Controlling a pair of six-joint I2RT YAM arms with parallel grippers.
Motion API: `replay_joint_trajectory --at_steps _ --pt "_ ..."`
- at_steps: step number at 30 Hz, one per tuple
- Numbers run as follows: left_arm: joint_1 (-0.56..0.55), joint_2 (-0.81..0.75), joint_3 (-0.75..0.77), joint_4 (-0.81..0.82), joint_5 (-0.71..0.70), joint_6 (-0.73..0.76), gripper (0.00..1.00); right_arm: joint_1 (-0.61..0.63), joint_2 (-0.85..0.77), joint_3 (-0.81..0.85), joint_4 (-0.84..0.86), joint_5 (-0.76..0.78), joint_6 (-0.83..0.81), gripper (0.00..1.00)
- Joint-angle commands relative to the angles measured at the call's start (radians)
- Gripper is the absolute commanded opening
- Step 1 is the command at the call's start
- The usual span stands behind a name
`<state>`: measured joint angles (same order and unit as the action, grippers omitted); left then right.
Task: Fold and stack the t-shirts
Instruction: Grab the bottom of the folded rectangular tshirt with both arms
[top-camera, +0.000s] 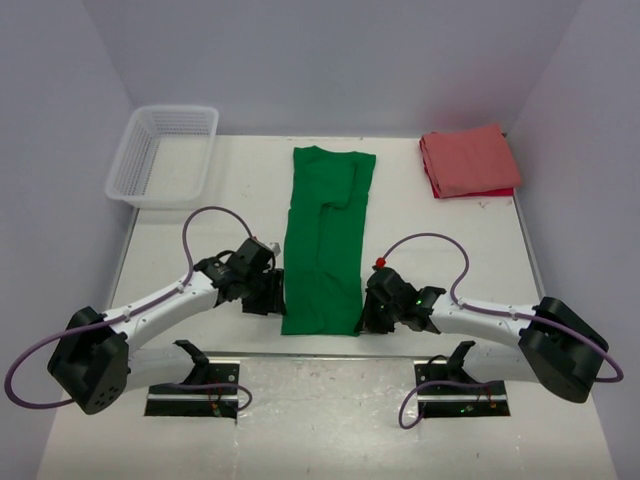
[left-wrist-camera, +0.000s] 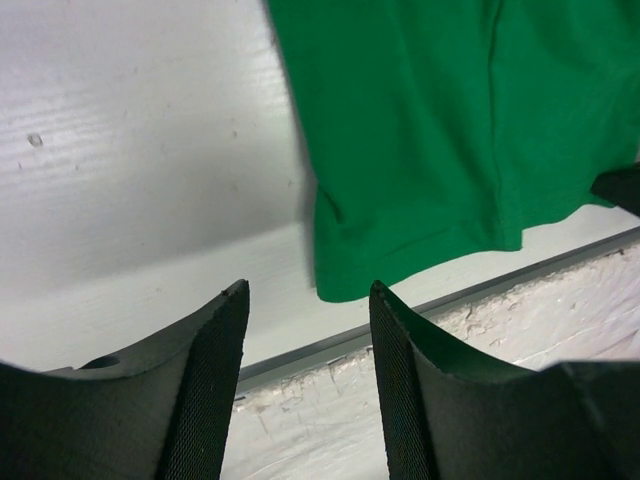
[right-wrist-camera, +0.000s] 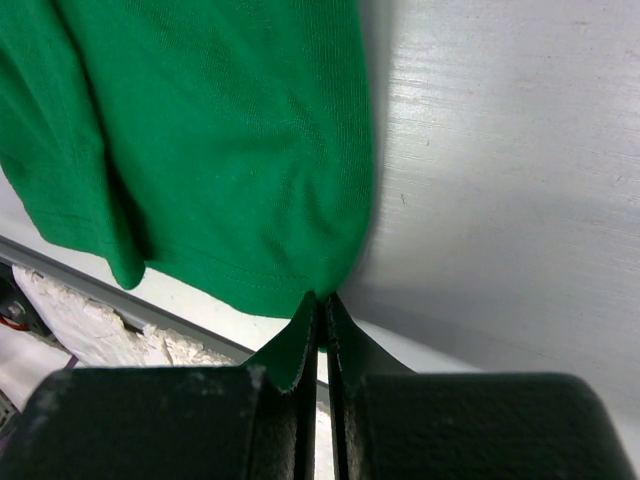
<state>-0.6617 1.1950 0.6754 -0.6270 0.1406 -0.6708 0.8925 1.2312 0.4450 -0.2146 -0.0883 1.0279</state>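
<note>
A bright green t-shirt (top-camera: 325, 240) lies folded lengthwise into a long strip down the middle of the table. A salmon-red t-shirt (top-camera: 468, 160) sits folded at the far right corner. My right gripper (right-wrist-camera: 322, 297) is shut on the green t-shirt (right-wrist-camera: 210, 150) at its near right hem corner. My left gripper (left-wrist-camera: 308, 290) stands open beside the near left corner of the green t-shirt (left-wrist-camera: 450, 130), with nothing between its fingers. From above, the left gripper (top-camera: 272, 292) is at the strip's left edge and the right gripper (top-camera: 366, 312) at its right edge.
A white mesh basket (top-camera: 163, 153) stands at the far left corner. The table's near edge (left-wrist-camera: 450, 300) with a metal trim runs just below the shirt's hem. Both arm bases and their cables sit at the near side.
</note>
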Motion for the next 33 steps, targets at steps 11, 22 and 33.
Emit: replay_joint_trajectory --at_steps 11,22,33 --pt "-0.096 0.023 -0.099 0.079 0.010 -0.119 0.52 0.008 0.007 0.001 0.003 0.035 -0.009 0.00" --pt "-0.119 0.116 -0.115 0.185 0.022 -0.128 0.51 0.008 -0.001 -0.009 -0.002 0.033 -0.011 0.00" --pt "-0.121 0.155 -0.138 0.210 0.016 -0.127 0.27 0.008 -0.009 -0.005 -0.020 0.035 -0.014 0.00"
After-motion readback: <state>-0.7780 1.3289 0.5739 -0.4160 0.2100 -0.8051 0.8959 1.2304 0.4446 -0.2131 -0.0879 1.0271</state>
